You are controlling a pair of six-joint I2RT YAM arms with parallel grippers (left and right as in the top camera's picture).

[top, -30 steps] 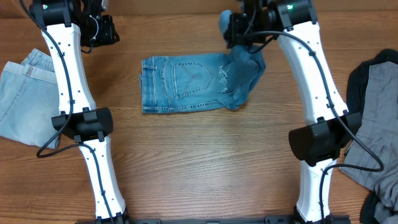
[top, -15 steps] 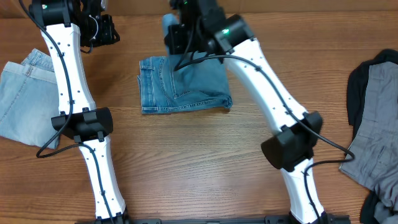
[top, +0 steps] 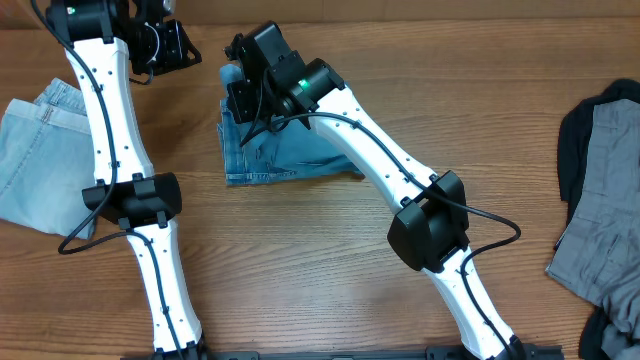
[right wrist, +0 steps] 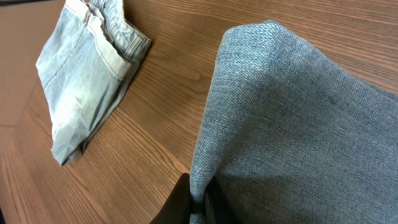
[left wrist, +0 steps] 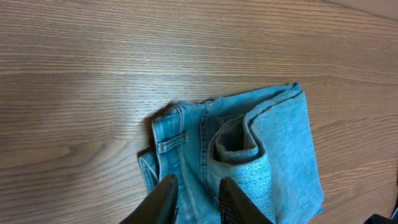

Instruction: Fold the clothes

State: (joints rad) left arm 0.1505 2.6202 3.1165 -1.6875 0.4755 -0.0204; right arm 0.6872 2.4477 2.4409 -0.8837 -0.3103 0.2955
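Jeans, pale-washed, lie far left. Left gripper hovers narrowly parted and empty. Right gripper pinches 1 fold of the blue jeans at table centre. The denim looks soft, thick and weighty, and is best gripped at hem corners.

Wooden table: blue jeans, pale jeans, grey garment.

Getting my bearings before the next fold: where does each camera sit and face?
Overhead: above the table, looking straight down; left arm, right arm, mid-blue jeans, pale jeans.
Left wrist: looks down on the mid-blue jeans; left gripper at bottom edge.
Right wrist: looks along pinched denim toward the pale jeans; right gripper at bottom.
Shared: mid-blue jeans in all; pale jeans in overhead and right wrist.
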